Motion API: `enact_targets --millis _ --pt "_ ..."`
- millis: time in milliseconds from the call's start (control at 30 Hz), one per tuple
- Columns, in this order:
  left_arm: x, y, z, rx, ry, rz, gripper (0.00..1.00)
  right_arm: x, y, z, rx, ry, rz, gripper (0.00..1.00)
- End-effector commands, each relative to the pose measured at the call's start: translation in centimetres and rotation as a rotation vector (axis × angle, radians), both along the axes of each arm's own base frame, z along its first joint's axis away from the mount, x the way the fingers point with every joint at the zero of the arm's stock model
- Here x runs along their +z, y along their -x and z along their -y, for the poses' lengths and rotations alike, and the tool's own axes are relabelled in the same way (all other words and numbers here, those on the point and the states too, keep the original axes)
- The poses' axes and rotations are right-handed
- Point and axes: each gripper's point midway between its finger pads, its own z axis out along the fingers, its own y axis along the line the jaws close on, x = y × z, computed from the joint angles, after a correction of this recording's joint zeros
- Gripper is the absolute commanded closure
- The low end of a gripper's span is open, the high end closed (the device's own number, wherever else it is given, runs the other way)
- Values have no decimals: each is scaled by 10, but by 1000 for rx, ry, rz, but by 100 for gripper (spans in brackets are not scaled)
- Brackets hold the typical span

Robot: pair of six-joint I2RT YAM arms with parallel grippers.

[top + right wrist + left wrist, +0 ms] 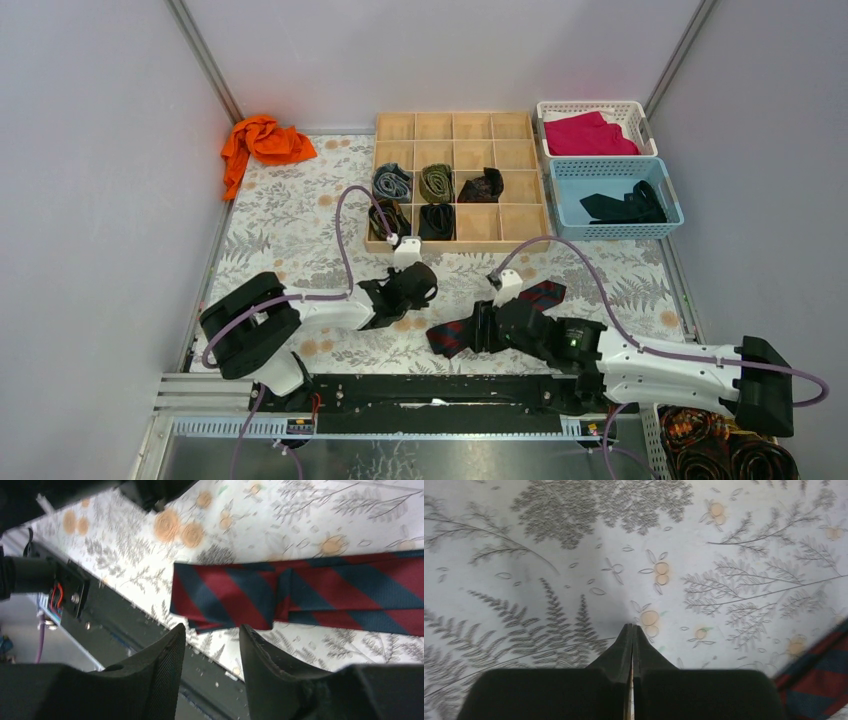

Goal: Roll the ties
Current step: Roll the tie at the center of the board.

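Your left gripper (pixel 418 285) hangs with its fingers (pixel 621 647) pressed together on nothing, the tips over bare patterned tablecloth (pixel 574 555). I judge it is shut so it can press or steady fabric rather than grasp it. The striped tie (pixel 819 680) shows just off to the right of those fingers, not touching them.

Beyond both sets of fingertips stands the wooden box (pixel 462 241), with five rolled ties (pixel 436 183) already sitting in its cells, one coil to a cell. That is where a finished roll belongs.

Your right gripper (pixel 210 630) has its fingers (pixel 165 655) spread partway and holds nothing. The striped tie's near end lies flat on the tablecloth just ahead of the tips, apparently doubled over once. Whether the tips touch it, I cannot tell. That gap looks set to straddle the doubled end and start the coil, so the rolling of this tie is not yet begun.

Well off to the right of those fingers, a black tie (pixel 625 207) lies unrolled in the blue basket (pixel 668 226), likely next.
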Motion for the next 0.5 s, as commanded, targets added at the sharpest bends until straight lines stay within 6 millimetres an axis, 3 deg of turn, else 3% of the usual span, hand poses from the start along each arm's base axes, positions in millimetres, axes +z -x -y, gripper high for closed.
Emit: enact_targets --millis 0,100,167,300,467 --pt "-6 -1 19 -51 76 -2 100 -1 19 6 14 74 6 56" --pt "-9 6 25 -76 110 -26 100 -17 37 2 39 100 -30 86" --pt "-9 12 26 -86 120 -36 100 -28 49 -2 64 116 -40 98" --pt "-11 25 26 -102 108 -44 100 -44 58 -8 77 158 -35 100" --pt "-24 48 26 -117 83 -80 100 -63 51 -10 44 223 -4 100"
